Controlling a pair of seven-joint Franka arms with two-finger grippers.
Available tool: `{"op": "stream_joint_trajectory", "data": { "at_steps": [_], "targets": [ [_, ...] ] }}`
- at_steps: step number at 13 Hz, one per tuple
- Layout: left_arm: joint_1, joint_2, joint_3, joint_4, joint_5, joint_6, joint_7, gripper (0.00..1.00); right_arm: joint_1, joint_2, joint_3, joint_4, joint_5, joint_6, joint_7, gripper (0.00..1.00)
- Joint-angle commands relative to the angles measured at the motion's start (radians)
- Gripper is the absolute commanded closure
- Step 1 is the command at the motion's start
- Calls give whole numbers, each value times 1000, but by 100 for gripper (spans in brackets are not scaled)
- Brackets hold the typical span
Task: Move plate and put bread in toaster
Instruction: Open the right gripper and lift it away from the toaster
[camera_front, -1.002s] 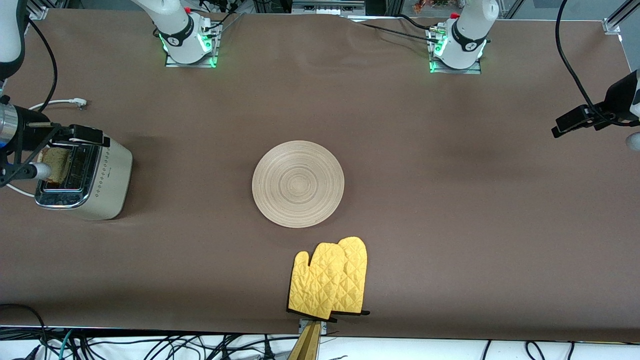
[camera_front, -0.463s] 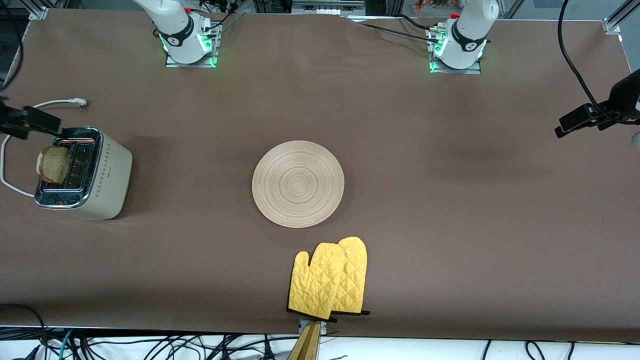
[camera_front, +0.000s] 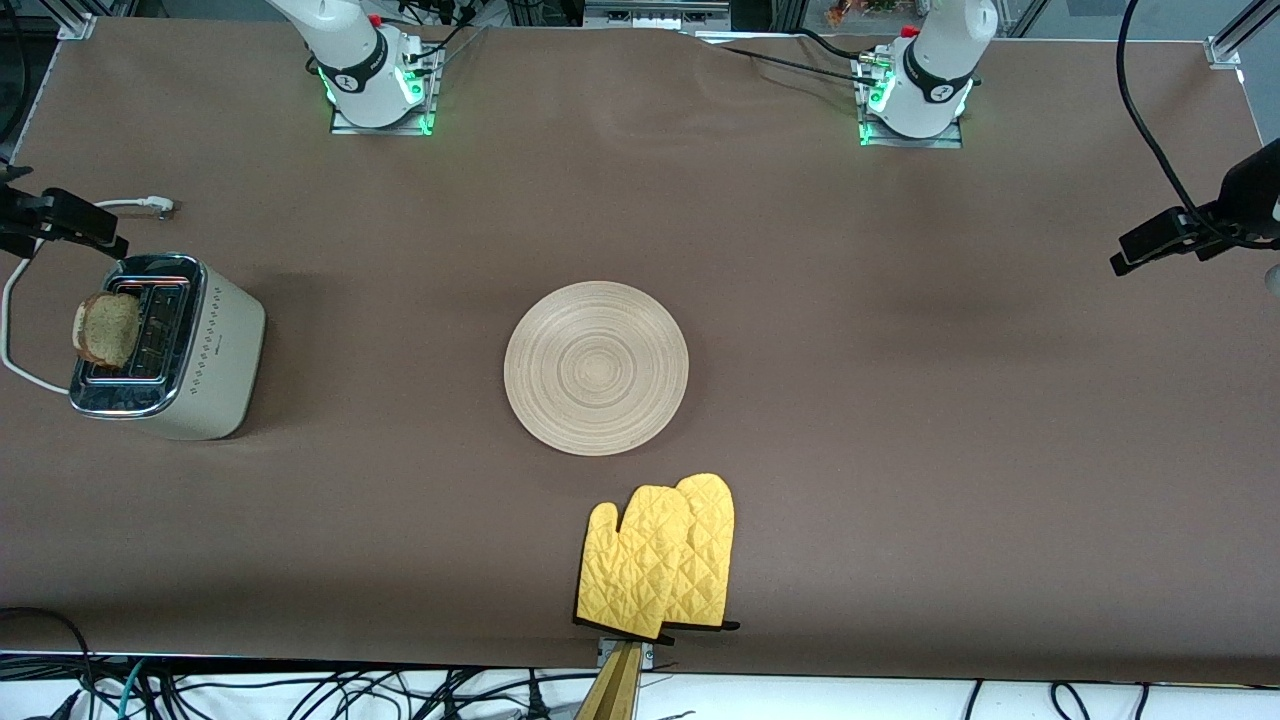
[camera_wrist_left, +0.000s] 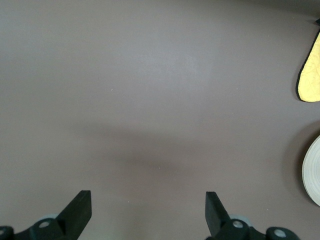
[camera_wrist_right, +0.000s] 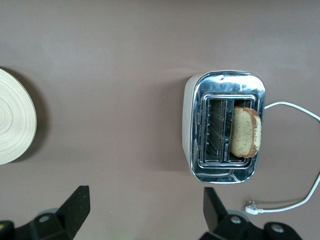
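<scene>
The cream toaster (camera_front: 190, 360) stands at the right arm's end of the table. The bread (camera_front: 105, 328) stands upright in one of its slots, its top sticking out. Both also show in the right wrist view, the toaster (camera_wrist_right: 192, 125) and the bread (camera_wrist_right: 244, 131). The pale wooden plate (camera_front: 596, 367) lies flat at the table's middle, bare. My right gripper (camera_wrist_right: 146, 205) is open and empty, high up beside the toaster; in the front view it (camera_front: 55, 222) is at the frame's edge. My left gripper (camera_wrist_left: 148, 205) is open and empty over bare table at the left arm's end (camera_front: 1165, 238).
Two yellow quilted oven mitts (camera_front: 660, 565) lie nearer the front camera than the plate, by the table's edge. The toaster's white cord (camera_front: 20, 310) loops round its end, with the plug (camera_front: 158, 206) on the table. The plate's rim (camera_wrist_left: 312, 170) and a mitt's tip (camera_wrist_left: 310, 75) show in the left wrist view.
My right gripper has let go of the bread and drawn up and away from the toaster. The bread stays standing in the slot. The left arm has barely moved.
</scene>
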Motion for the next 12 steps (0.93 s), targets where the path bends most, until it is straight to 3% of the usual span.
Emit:
{"op": "stream_joint_trajectory", "data": {
  "at_steps": [1, 12],
  "targets": [
    [14, 9, -5, 26, -25, -7, 22, 0, -4, 0, 8, 0, -15, -7, 1, 0],
    [14, 9, -5, 26, -25, -7, 22, 0, -7, 7, 6, 1, -24, -10, 2, 0]
  ]
}}
